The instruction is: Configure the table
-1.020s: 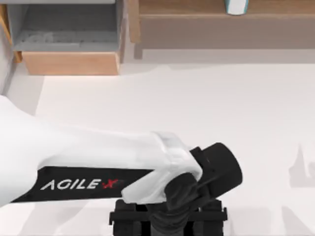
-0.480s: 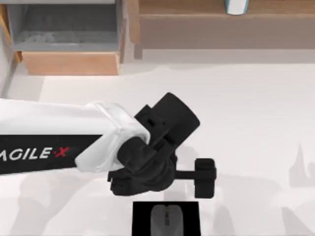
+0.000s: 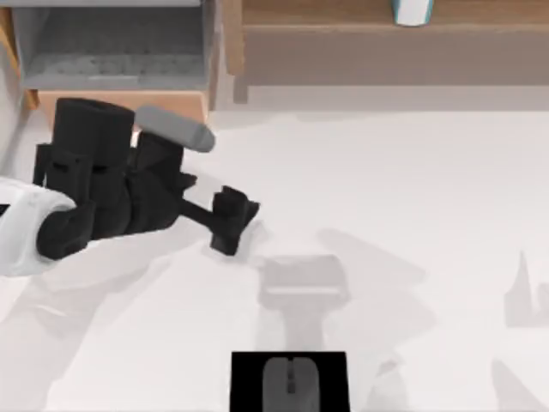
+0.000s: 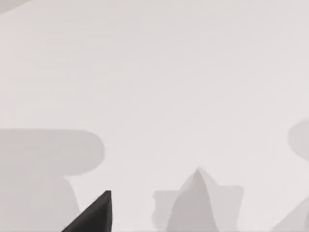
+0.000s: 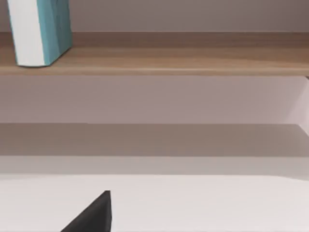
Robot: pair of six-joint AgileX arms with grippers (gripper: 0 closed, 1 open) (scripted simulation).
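- My left gripper [image 3: 227, 221] hangs over the table [image 3: 412, 197] at its left side, near the grey box with wood front [image 3: 120, 77]; I cannot tell how its fingers stand.
- A mouse [image 3: 290, 382] lies on a black mat [image 3: 249, 378] at the table's near edge, well apart from the gripper.
- A teal-and-white book [image 5: 39, 31] stands on the wooden shelf [image 5: 193, 60].
- I judge a slow, high sweep safest beside that box.

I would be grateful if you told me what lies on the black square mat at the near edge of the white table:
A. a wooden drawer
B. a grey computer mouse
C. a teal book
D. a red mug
B: the top view shows a grey computer mouse resting on the black square mat at the near edge of the white table.
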